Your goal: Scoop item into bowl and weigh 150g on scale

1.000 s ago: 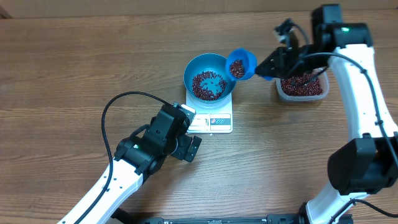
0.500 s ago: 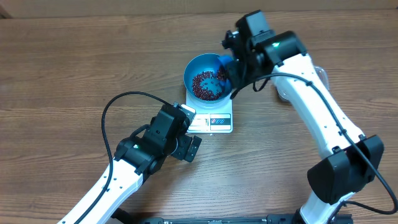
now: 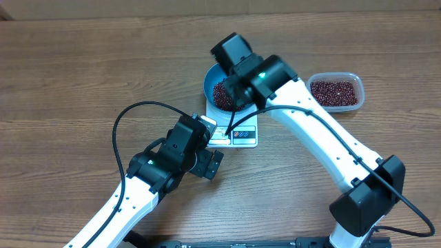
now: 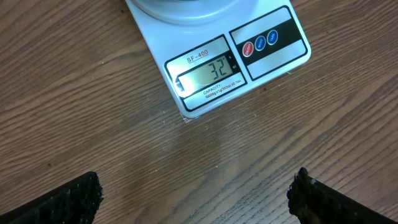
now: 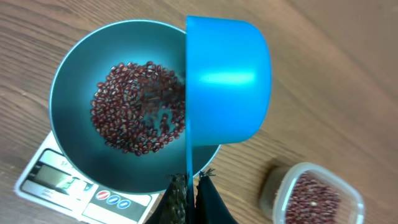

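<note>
The right gripper point(image 5: 189, 200) is clenched on the thin handle of one small blue scoop point(image 5: 227, 81). The scoop stands just ahead of its fingertips, turned on its side with the mouth facing the bowl. There is one round blue bowl point(image 5: 68, 81), directly beyond and below this gripper. It holds a single loose heap of dark red-brown beans point(image 5: 134, 109) spread over its bottom. In the overhead view the right arm covers much of the bowl, and the gripper itself is hidden under the arm.

The bowl sits on the one white scale point(image 4: 186, 65). One clear plastic tub point(image 3: 335, 91), also with beans in it, stands off to the side of the right gripper, well apart from the bowl.

The left gripper point(image 4: 193, 202) hangs released above the wooden table point(image 4: 93, 124). Its two dark fingertips are spread wide at the lower corners of its wrist view, with nothing between them. The front edge of the scale lies ahead of them. Its one grey display point(image 4: 208, 71) reads 32, and beside it are three round buttons point(image 4: 260, 42), one red and two blue.
</note>
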Motion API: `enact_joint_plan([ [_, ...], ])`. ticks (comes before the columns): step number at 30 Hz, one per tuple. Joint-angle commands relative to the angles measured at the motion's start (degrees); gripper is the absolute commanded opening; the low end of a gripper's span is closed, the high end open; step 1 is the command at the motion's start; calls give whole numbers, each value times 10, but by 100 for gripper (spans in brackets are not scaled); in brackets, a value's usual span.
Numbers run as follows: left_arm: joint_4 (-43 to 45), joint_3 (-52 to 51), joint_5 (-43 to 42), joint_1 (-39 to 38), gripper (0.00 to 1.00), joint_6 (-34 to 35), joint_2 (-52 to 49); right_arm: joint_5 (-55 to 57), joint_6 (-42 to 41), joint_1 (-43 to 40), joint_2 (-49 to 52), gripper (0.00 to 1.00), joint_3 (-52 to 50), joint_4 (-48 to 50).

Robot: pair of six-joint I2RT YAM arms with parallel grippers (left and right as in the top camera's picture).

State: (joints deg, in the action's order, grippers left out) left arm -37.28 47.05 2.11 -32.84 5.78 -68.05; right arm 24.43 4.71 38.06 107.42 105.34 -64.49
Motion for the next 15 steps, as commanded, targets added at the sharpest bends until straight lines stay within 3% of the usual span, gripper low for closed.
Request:
enact_joint_plan([
  [1, 0, 13, -5, 3, 100, -7, -1, 94, -2, 25, -6, 4, 21, 4],
  [7, 0, 13, -5, 3, 100, -7, -1, 89, -2, 31, -6, 4, 21, 4],
  [15, 0, 13, -5, 3, 99, -7, -1, -49, -5, -27, -14, 4, 105, -34],
])
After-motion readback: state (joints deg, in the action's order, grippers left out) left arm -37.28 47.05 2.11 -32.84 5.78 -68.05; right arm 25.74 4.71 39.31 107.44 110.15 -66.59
